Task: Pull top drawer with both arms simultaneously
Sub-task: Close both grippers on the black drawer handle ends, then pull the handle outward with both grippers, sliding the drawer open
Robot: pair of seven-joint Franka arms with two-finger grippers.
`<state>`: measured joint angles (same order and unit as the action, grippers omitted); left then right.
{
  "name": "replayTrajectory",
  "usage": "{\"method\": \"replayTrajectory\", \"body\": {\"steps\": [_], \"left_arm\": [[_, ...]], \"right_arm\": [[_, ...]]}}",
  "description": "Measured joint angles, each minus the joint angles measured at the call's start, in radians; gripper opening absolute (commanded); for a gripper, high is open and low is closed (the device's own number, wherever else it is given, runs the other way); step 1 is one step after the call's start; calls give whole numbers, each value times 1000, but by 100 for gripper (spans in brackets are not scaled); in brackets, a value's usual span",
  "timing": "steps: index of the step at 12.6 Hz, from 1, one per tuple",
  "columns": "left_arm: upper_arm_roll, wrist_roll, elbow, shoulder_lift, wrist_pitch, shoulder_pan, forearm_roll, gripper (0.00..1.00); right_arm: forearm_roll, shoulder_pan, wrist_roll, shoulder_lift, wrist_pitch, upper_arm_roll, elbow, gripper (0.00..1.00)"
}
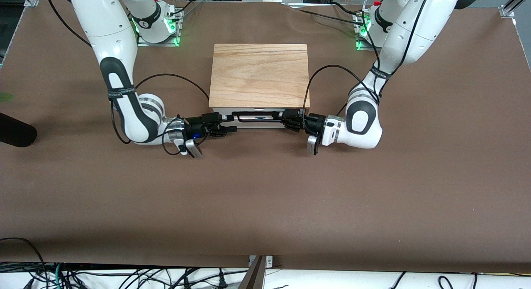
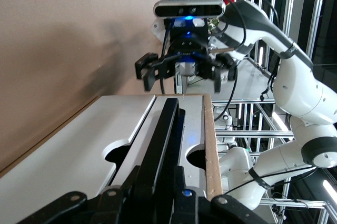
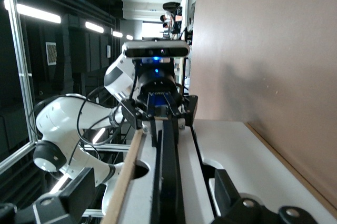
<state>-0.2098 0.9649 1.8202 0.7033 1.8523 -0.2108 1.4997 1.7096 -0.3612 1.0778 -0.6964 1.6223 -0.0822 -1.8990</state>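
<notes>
I can read no brand or lettering on the cabinet [image 1: 260, 75] or its drawers; the bands on the arms carry print too small to make out. From the front view I see both arms bent low, forearms lying nearly level over the brown table [image 1: 265, 206], wrists turned in toward each other. The left gripper [image 1: 286, 116] is at the handle's [image 1: 255, 113] end toward the left arm's side, clenched on the black wire bar. The right gripper [image 1: 230, 123] sits at the other end, its fingers spread wide with the bar between them, not yet closed. The top drawer [image 1: 257, 118] shows only as a thin white front panel under the cabinet's wood top, on the side facing the front camera.
</notes>
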Motion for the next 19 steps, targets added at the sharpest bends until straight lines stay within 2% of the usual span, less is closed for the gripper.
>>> {"method": "replayTrajectory", "body": {"steps": [1, 3, 4, 5, 6, 7, 12, 14, 15, 16, 17, 19], "left_arm": [[0, -1, 0, 0, -1, 0, 2, 6], [0, -2, 1, 0, -2, 0, 3, 4], [0, -3, 1, 0, -2, 0, 4, 9], [0, -3, 1, 0, -2, 0, 4, 35], [0, -2, 1, 0, -2, 0, 4, 43], [0, 3, 0, 0, -1, -1, 4, 43], [-1, 4, -10, 1, 6, -2, 3, 26], [0, -3, -14, 6, 7, -2, 3, 22], [0, -4, -19, 11, 4, -2, 3, 17], [0, -10, -25, 17, 2, -2, 3, 4], [1, -10, -30, 20, 2, -2, 3, 0], [2, -4, -36, 27, 7, -2, 3, 0]], "right_arm": [[1, -8, 6, -6, 0, 1, -3, 100], [1, -14, 12, -18, -3, 2, -4, 99], [1, -15, 14, -21, -9, 2, -4, 98], [1, -15, 14, -22, -14, 2, -4, 96], [2, -15, 14, -22, -20, 2, -4, 93], [3, -15, 14, -22, -24, 2, -4, 87], [11, -15, 15, -22, -30, 2, -4, 73], [20, -15, 16, -22, -31, 2, -4, 59], [23, -15, 16, -22, -32, 2, -4, 57], [24, -16, 16, -22, -33, 2, -4, 55], [25, -16, 16, -22, -33, 2, -4, 54], [26, -16, 17, -22, -33, 2, -4, 41]]}}
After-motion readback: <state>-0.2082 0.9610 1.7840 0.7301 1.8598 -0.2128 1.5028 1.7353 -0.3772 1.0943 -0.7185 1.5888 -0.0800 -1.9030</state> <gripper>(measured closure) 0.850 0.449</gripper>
